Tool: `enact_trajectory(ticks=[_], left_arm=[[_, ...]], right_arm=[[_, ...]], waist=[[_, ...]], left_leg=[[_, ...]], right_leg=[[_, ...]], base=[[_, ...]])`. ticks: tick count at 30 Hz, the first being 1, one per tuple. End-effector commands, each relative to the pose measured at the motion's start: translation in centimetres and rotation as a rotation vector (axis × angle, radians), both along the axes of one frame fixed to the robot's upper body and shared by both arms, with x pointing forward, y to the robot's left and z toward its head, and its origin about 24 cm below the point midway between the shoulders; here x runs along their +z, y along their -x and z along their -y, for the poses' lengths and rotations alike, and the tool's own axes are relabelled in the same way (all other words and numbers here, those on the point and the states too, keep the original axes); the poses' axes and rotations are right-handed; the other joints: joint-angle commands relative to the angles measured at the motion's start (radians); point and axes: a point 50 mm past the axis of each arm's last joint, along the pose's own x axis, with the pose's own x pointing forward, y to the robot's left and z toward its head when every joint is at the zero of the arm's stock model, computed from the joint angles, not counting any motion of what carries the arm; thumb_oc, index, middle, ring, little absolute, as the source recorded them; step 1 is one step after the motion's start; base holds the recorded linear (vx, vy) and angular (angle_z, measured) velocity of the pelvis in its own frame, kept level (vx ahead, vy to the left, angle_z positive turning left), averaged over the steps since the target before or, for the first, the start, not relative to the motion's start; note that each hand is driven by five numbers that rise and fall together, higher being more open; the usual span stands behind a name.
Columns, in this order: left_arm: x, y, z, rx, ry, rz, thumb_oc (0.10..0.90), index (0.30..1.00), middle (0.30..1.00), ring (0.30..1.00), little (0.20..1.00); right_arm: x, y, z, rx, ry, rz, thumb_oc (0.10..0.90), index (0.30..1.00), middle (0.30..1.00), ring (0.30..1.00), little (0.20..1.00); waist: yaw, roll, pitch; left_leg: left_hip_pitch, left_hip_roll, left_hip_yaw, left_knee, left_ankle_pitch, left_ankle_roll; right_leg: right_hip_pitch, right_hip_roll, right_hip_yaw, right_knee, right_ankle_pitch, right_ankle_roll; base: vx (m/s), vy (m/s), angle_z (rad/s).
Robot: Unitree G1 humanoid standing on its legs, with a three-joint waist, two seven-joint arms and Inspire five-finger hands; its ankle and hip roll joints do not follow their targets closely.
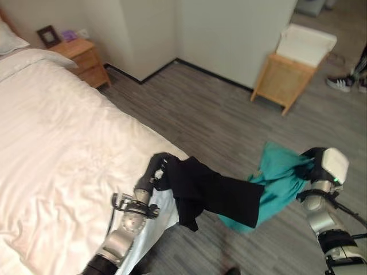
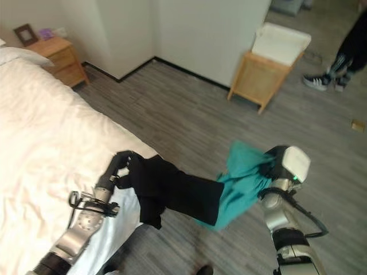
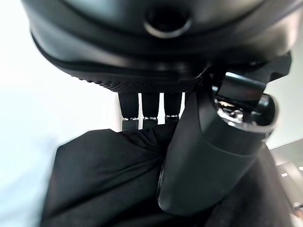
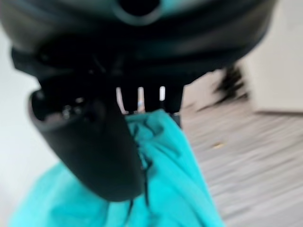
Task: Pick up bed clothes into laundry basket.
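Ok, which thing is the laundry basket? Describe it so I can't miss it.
Look past the bed, across the grey floor to the white wall. The laundry basket stands against it: a white basket on top of a light wooden cabinet with short legs, unlike the drawered nightstand beside the bed.

Both head eyes look down from above, sharing the bed (image 1: 51, 149) corner, wood floor (image 1: 218, 126) and far laundry basket (image 2: 272, 60). Each wrist camera peers along its hand, very close, cloth right past the fingers (image 3: 142, 106).

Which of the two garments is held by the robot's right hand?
The teal garment, pinched by the right hand; the black garment hangs from the left hand.
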Motion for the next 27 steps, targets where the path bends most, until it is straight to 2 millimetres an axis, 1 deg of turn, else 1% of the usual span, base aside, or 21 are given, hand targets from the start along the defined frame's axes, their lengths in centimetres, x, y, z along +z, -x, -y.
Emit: enact_trajectory(ticks=[1, 2, 3, 4, 6, 7, 8, 10, 12, 13, 14, 15, 17, 18, 19, 21, 22, 23, 24, 26, 27], left_arm=[[11.7, -2.9, 3.9, -0.181, 0.171, 0.530, 0.400, 0.300, 0.300, 0.300, 0.300], [12.0, -3.0, 4.6, -0.193, 0.189, 0.542, 0.400, 0.300, 0.300, 0.300, 0.300], [12.1, -3.0, 5.6, -0.203, 0.208, 0.543, 0.400, 0.300, 0.300, 0.300, 0.300], [12.1, -3.1, 5.5, -0.202, 0.208, 0.545, 0.400, 0.300, 0.300, 0.300, 0.300], [11.6, -2.8, 6.0, -0.210, 0.218, 0.522, 0.400, 0.300, 0.300, 0.300, 0.300], [11.1, -2.5, 6.4, -0.240, 0.251, 0.491, 0.400, 0.300, 0.300, 0.300, 0.300], [11.2, -2.5, 6.3, -0.239, 0.251, 0.493, 0.400, 0.300, 0.300, 0.300, 0.300], [11.0, -2.3, 6.9, -0.279, 0.274, 0.473, 0.400, 0.300, 0.300, 0.300, 0.300], [11.2, -2.3, 7.2, -0.300, 0.297, 0.467, 0.400, 0.300, 0.300, 0.300, 0.300], [11.3, -2.2, 7.6, -0.329, 0.324, 0.458, 0.400, 0.300, 0.300, 0.300, 0.300], [11.0, -1.9, 8.4, -0.383, 0.367, 0.421, 0.400, 0.300, 0.300, 0.300, 0.300], [11.0, -1.8, 8.5, -0.403, 0.375, 0.413, 0.400, 0.300, 0.300, 0.300, 0.300], [10.9, -2.2, 8.3, -0.389, 0.372, 0.417, 0.400, 0.300, 0.300, 0.300, 0.300], [11.2, -2.4, 8.4, -0.379, 0.357, 0.428, 0.400, 0.300, 0.300, 0.300, 0.300], [11.2, -2.7, 8.5, -0.375, 0.343, 0.428, 0.400, 0.300, 0.300, 0.300, 0.300], [11.0, -2.9, 8.3, -0.359, 0.328, 0.421, 0.400, 0.300, 0.300, 0.300, 0.300], [10.8, -3.2, 7.8, -0.333, 0.301, 0.413, 0.400, 0.300, 0.300, 0.300, 0.300], [10.8, -3.2, 7.8, -0.334, 0.300, 0.412, 0.400, 0.300, 0.300, 0.300, 0.300], [10.6, -3.3, 7.5, -0.320, 0.288, 0.407, 0.400, 0.300, 0.300, 0.300, 0.300], [10.5, -3.6, 7.5, -0.335, 0.237, 0.400, 0.400, 0.300, 0.300, 0.300, 0.300], [11.0, -3.9, 7.6, -0.338, 0.204, 0.423, 0.400, 0.300, 0.300, 0.300, 0.300]], right_arm=[[8.8, -3.9, -0.6, 0.079, 0.221, 0.258, 0.400, 0.300, 0.300, 0.300, 0.300], [9.3, -4.7, -1.0, 0.086, 0.226, 0.250, 0.400, 0.300, 0.300, 0.300, 0.300], [9.9, -6.1, -2.5, 0.128, 0.243, 0.230, 0.400, 0.300, 0.300, 0.300, 0.300], [9.9, -6.1, -2.6, 0.128, 0.244, 0.231, 0.400, 0.300, 0.300, 0.300, 0.300], [10.4, -7.3, -3.7, 0.155, 0.272, 0.195, 0.400, 0.300, 0.300, 0.300, 0.300], [10.4, -7.9, -3.6, 0.141, 0.281, 0.137, 0.400, 0.300, 0.300, 0.300, 0.300], [10.4, -8.0, -3.6, 0.142, 0.281, 0.139, 0.400, 0.300, 0.300, 0.300, 0.300], [10.7, -8.0, -2.3, 0.088, 0.269, 0.098, 0.400, 0.300, 0.300, 0.300, 0.300], [11.4, -8.0, -1.5, 0.055, 0.268, 0.096, 0.400, 0.300, 0.300, 0.300, 0.300], [11.9, -7.7, -0.4, 0.023, 0.265, 0.089, 0.400, 0.300, 0.300, 0.300, 0.300], [12.7, -7.0, 2.0, -0.039, 0.266, 0.072, 0.400, 0.300, 0.300, 0.300, 0.300], [13.1, -6.6, 2.9, -0.062, 0.273, 0.062, 0.400, 0.300, 0.300, 0.300, 0.300], [16.8, -7.9, 1.5, -0.006, 0.278, 0.137, 0.400, 0.300, 0.300, 0.300, 0.300], [19.2, -8.7, -0.1, 0.041, 0.311, 0.193, 0.400, 0.300, 0.300, 0.300, 0.300], [19.3, -9.1, -1.0, 0.069, 0.321, 0.191, 0.400, 0.300, 0.300, 0.300, 0.300], [19.7, -9.3, -1.5, 0.085, 0.324, 0.207, 0.400, 0.300, 0.300, 0.300, 0.300], [18.9, -9.4, -2.3, 0.119, 0.328, 0.208, 0.400, 0.300, 0.300, 0.300, 0.300], [18.8, -9.4, -2.3, 0.119, 0.326, 0.208, 0.400, 0.300, 0.300, 0.300, 0.300], [18.1, -9.4, -2.4, 0.127, 0.323, 0.195, 0.400, 0.300, 0.300, 0.300, 0.300], [18.6, -9.4, -2.3, 0.123, 0.322, 0.199, 0.400, 0.300, 0.300, 0.300, 0.300], [20.9, -9.4, -2.2, 0.110, 0.331, 0.242, 0.400, 0.300, 0.300, 0.300, 0.300]], waist=[[0.079, -0.015, 0.005], [0.076, -0.013, 0.019], [0.097, -0.039, 0.056], [0.092, -0.037, 0.053], [0.123, -0.041, 0.077], [0.160, -0.020, 0.089], [0.159, -0.024, 0.088], [0.203, 0.006, 0.091], [0.220, 0.013, 0.094], [0.235, 0.024, 0.090], [0.263, 0.036, 0.068], [0.275, 0.038, 0.047], [0.267, 0.021, 0.024], [0.248, 0.015, 0.007], [0.234, 0.010, -0.010], [0.215, -0.005, -0.023], [0.196, -0.046, -0.039], [0.197, -0.049, -0.040], [0.190, -0.068, -0.041], [0.153, -0.088, -0.022], [0.117, -0.070, 0.004]], left_leg=[[-0.186, 0.051, -0.373, 0.398, -0.026, -0.053], [-0.237, 0.025, -0.459, 0.568, -0.062, -0.043], [-0.351, -0.070, -0.585, 0.948, -0.099, -0.015], [-0.362, -0.069, -0.591, 0.955, -0.101, -0.013], [-0.456, -0.220, -0.669, 1.215, -0.156, 0.001], [-0.520, -0.311, -0.690, 1.307, -0.163, 0.009], [-0.525, -0.315, -0.688, 1.305, -0.158, 0.010], [-0.576, -0.358, -0.694, 1.237, -0.176, 0.022], [-0.600, -0.367, -0.694, 1.160, -0.168, 0.027], [-0.607, -0.370, -0.685, 1.058, -0.164, 0.024], [-0.552, -0.385, -0.612, 0.691, -0.141, 0.027], [-0.541, -0.401, -0.597, 0.560, -0.133, 0.033], [-0.509, -0.404, -0.502, 0.295, -0.105, 0.033], [-0.488, -0.384, -0.391, 0.167, -0.085, 0.033], [-0.438, -0.387, -0.360, 0.086, -0.104, 0.061], [-0.390, -0.407, -0.339, 0.024, -0.106, 0.087], [-0.351, -0.435, -0.338, -0.020, -0.134, 0.134], [-0.350, -0.436, -0.337, -0.021, -0.134, 0.135], [-0.333, -0.447, -0.325, -0.025, -0.160, 0.155], [-0.281, -0.458, -0.317, -0.024, -0.212, 0.180], [-0.250, -0.432, -0.330, -0.026, -0.226, 0.185]], right_leg=[[0.234, -0.020, 0.172, -0.315, -0.045, 0.153], [0.229, -0.014, 0.191, -0.316, -0.046, 0.135], [0.220, -0.016, 0.251, -0.316, -0.038, 0.099], [0.217, -0.014, 0.247, -0.316, -0.037, 0.099], [0.214, 0.002, 0.316, -0.316, -0.031, 0.092], [0.237, 0.045, 0.369, -0.316, -0.039, 0.081], [0.233, 0.040, 0.369, -0.316, -0.037, 0.081], [0.274, 0.067, 0.389, -0.316, -0.056, 0.083], [0.292, 0.068, 0.385, -0.316, -0.059, 0.084], [0.311, 0.078, 0.376, -0.316, -0.069, 0.088], [0.340, 0.102, 0.370, -0.316, -0.098, 0.099], [0.344, 0.119, 0.367, -0.316, -0.106, 0.103], [0.379, 0.147, 0.372, -0.316, -0.141, 0.104], [0.416, 0.173, 0.370, -0.316, -0.173, 0.102], [0.434, 0.183, 0.366, -0.316, -0.187, 0.107], [0.461, 0.185, 0.372, -0.316, -0.193, 0.115], [0.459, 0.177, 0.374, -0.232, -0.168, 0.138], [0.457, 0.175, 0.375, -0.228, -0.171, 0.139], [0.440, 0.167, 0.377, -0.149, -0.157, 0.165], [0.333, 0.122, 0.386, 0.090, -0.046, 0.268], [0.212, 0.107, 0.408, 0.311, 0.056, 0.288]], base=[[-0.03, -0.295, -2.45], [-0.03, -0.579, -2.32], [-0.03, -0.378, -1.95], [-0.01, -0.361, -1.19], [0.05, -0.185, -1.54], [0.10, -0.155, -2.25], [0.17, -0.121, -2.40], [0.19, -0.021, -1.17], [0.15, -0.009, -0.41], [0.34, -0.016, -0.17], [0.44, 0.001, -0.12], [0.49, -0.003, 0.30], [0.49, -0.033, 0.51], [0.62, -0.034, -0.44], [0.46, -0.011, -0.92], [0.47, 0.004, -0.09], [0.56, -0.013, 0.93], [0.48, -0.038, 1.12], [0.27, -0.020, 0.28], [0.39, -0.025, -0.07], [0.24, -0.020, 0.22]])
